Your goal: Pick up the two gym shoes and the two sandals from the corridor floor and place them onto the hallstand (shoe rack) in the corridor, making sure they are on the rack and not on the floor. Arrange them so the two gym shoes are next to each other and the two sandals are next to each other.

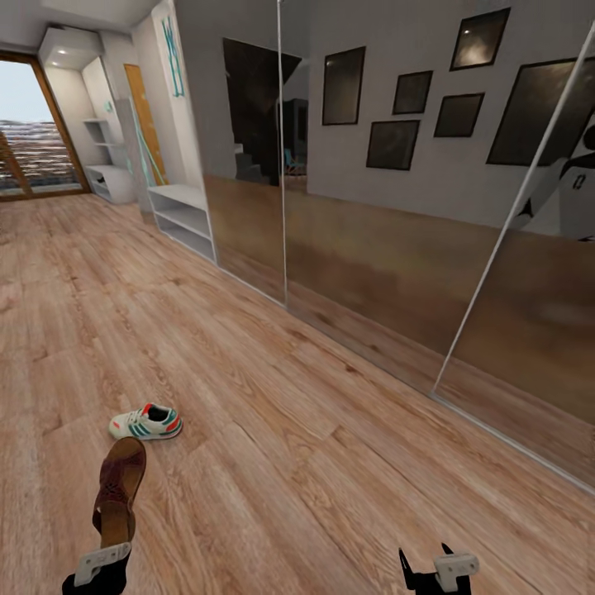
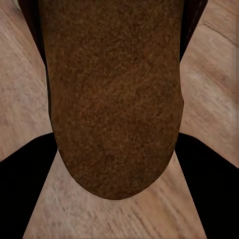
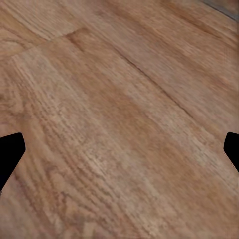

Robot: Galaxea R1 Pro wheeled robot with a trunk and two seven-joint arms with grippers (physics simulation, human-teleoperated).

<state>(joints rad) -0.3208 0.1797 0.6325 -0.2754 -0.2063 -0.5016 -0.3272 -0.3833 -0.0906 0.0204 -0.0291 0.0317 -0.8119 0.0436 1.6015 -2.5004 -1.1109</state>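
My left gripper (image 1: 110, 539) is shut on the heel end of a brown sandal (image 1: 121, 486), whose toe points away from me toward a gym shoe. In the left wrist view the sandal (image 2: 114, 94) has its brown face between the black fingers (image 2: 25, 174), with the corridor floor (image 2: 209, 89) behind. A white gym shoe (image 1: 146, 422) with green stripes and a red patch lies on its sole on the corridor floor (image 1: 248, 397), just beyond the sandal's toe. My right gripper (image 1: 424, 559) is open over bare planks, fingers (image 3: 10, 152) wide apart. The hallstand (image 1: 111, 182) stands partway down the corridor, the white shelf unit where the mirrored doors end.
Mirrored sliding wardrobe doors (image 1: 372, 248) run along the right side. A white open shelf unit (image 1: 186, 219) stands where the doors end. A large window (image 1: 25, 140) closes off the corridor's far end. Wide wood floor stretches between me and the hallstand.
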